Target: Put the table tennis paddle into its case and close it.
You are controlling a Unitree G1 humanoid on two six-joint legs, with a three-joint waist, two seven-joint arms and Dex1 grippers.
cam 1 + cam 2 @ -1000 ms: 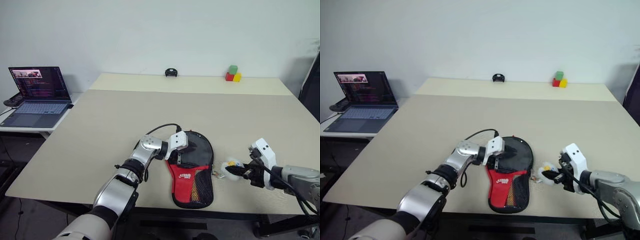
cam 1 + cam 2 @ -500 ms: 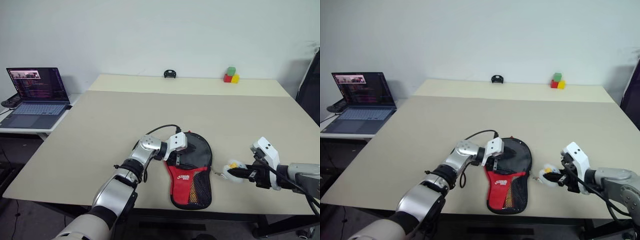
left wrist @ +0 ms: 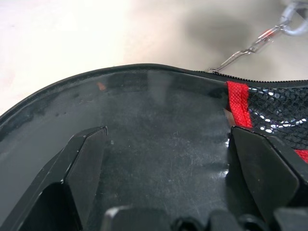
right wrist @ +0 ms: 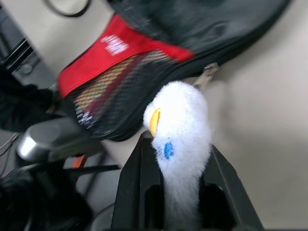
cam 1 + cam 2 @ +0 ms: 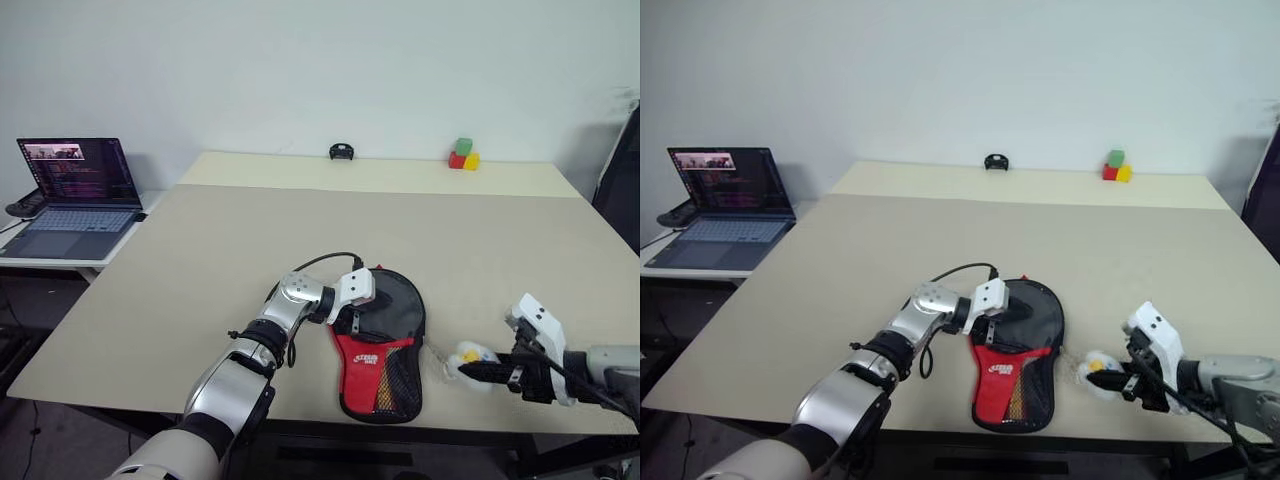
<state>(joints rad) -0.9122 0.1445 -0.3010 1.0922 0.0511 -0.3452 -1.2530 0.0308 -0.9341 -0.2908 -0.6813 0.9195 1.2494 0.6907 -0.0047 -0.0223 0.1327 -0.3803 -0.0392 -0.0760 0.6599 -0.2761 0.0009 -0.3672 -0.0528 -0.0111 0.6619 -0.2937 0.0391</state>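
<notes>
The case (image 5: 385, 340) lies flat near the table's front edge, black top toward the far side, red band and mesh pocket toward me. My left gripper (image 5: 351, 318) is open, its fingers (image 3: 82, 163) spread over the black top (image 3: 159, 96). A thin chain (image 3: 245, 48) runs from the zipper pull on the case's right edge to a white fluffy charm (image 4: 180, 130) with a yellow beak. My right gripper (image 5: 474, 369) is shut on that charm, to the right of the case. The paddle is hidden.
An open laptop (image 5: 75, 195) sits on a side table at the left. A small black object (image 5: 342, 151) and coloured blocks (image 5: 462, 154) stand at the table's far edge. A black cable (image 5: 320, 258) loops from my left wrist.
My right gripper has drawn back toward the table's near edge with the charm in it, a little farther from the case. The left gripper has stayed on the case.
</notes>
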